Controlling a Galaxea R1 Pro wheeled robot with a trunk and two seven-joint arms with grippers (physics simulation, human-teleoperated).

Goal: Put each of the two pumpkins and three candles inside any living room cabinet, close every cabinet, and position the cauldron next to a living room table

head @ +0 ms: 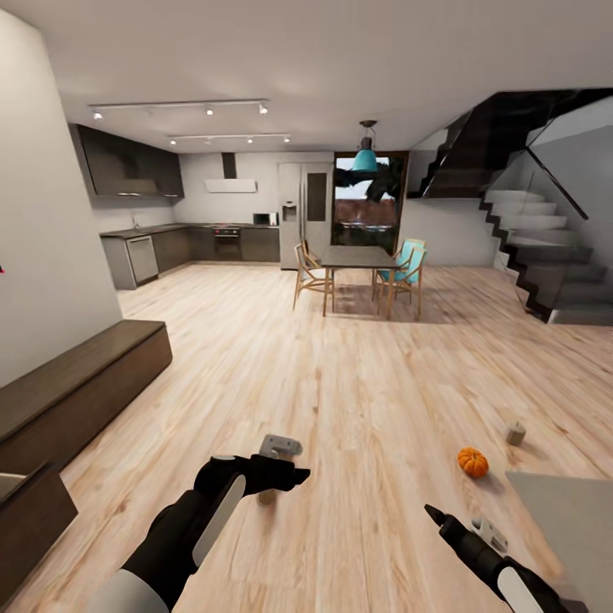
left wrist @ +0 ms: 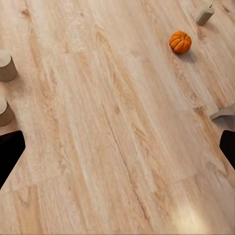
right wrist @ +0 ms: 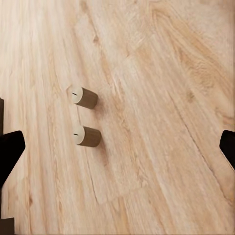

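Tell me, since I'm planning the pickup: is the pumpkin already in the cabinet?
No. The pumpkin sits on the bare floor.

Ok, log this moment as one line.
pumpkin: on floor | candles: on floor | cabinet: open | left gripper: open, empty | right gripper: open, empty

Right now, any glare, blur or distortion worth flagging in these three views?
Head view: wide-angle stretch at the edges, pumpkin sharp with a soft shadow. Left wrist view: pale glare patch on the floor. Right wrist view: even light, both candles crisp.

Bright-orange ribbed pumpkin point(head: 472, 461), dark-brown cabinet point(head: 77, 387)
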